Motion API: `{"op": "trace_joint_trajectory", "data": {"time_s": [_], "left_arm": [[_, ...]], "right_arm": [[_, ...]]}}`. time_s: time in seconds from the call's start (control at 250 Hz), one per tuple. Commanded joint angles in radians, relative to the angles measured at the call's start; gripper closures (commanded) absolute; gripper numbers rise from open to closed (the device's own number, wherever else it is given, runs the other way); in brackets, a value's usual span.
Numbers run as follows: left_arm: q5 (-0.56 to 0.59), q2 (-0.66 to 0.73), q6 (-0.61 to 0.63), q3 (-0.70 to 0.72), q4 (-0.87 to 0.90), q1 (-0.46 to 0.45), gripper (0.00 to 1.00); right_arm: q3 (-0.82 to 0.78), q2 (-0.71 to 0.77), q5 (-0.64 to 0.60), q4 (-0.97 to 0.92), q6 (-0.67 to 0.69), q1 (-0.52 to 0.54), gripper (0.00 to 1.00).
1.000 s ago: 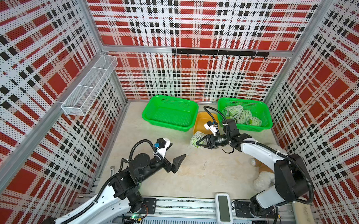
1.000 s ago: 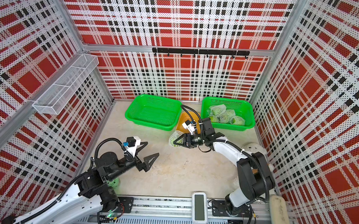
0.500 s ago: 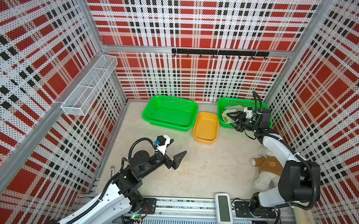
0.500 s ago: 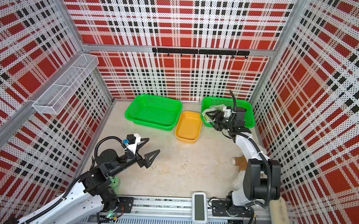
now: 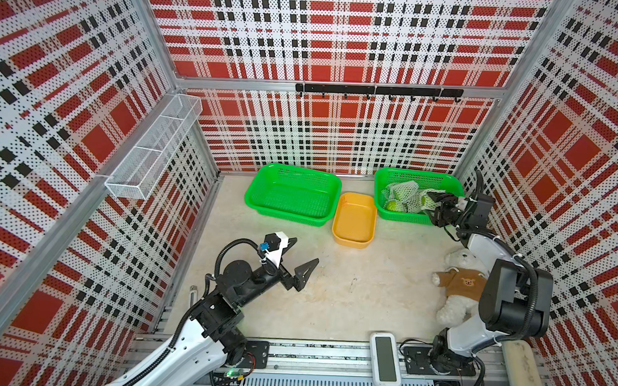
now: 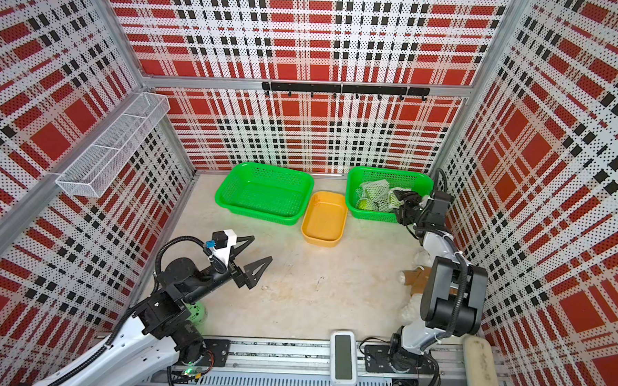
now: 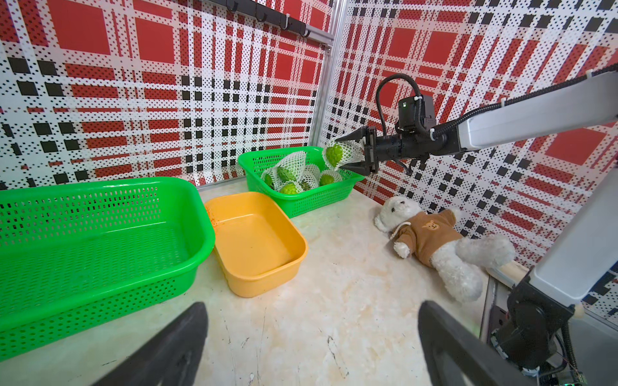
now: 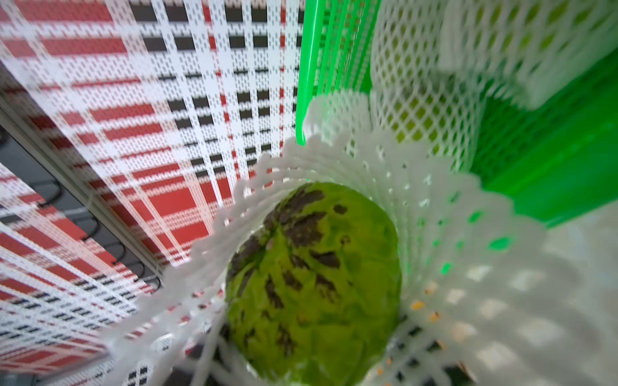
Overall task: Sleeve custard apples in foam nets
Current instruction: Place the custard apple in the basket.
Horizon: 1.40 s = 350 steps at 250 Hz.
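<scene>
Right hand (image 7: 346,153) pinching custard apple (image 8: 314,284) | green, bumpy, dark patches | sleeved in white foam net (image 8: 468,274) | left hand (image 5: 307,249) spread

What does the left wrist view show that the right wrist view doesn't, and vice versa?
Left wrist only: the plush bear, orange tub, empty green basket, and the right gripper clamping the sleeved custard apple. Right wrist only: dark patches on that fruit's skin, seen through the foam net's open end. Both: that fruit and the far green basket of netted fruit.
</scene>
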<state>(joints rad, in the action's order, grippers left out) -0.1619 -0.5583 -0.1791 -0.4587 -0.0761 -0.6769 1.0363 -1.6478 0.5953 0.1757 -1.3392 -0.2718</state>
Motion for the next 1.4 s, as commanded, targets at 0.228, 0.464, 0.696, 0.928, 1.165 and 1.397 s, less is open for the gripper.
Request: {"op": "trace_joint_trajectory", "data": {"time_s": [0.228, 0.464, 0.696, 0.928, 1.165, 1.397], "left_arm": [[-0.094, -0.063, -0.045, -0.014, -0.083, 0.062, 0.01], [-0.09, -0.058, -0.048, -0.014, -0.074, 0.071, 0.01], [-0.11, -0.096, -0.055, -0.015, -0.1, 0.093, 0.01], [-0.141, -0.117, -0.077, -0.009, -0.136, 0.128, 0.01], [-0.135, -0.11, -0.08, 0.005, -0.135, 0.141, 0.01], [-0.147, -0.129, -0.085, 0.003, -0.148, 0.15, 0.01]], "right_arm": [[0.148, -0.267, -0.181, 0.222, -0.168, -0.038, 0.34], [0.25, -0.367, -0.226, 0.27, -0.227, -0.042, 0.34], [0.388, -0.406, -0.242, 0.134, -0.173, -0.04, 0.26], [0.583, -0.498, -0.27, -0.029, -0.141, -0.037, 0.26], [0.661, -0.541, -0.294, -0.127, -0.115, -0.032, 0.24], [0.707, -0.557, -0.291, -0.149, -0.122, -0.015, 0.0]]}}
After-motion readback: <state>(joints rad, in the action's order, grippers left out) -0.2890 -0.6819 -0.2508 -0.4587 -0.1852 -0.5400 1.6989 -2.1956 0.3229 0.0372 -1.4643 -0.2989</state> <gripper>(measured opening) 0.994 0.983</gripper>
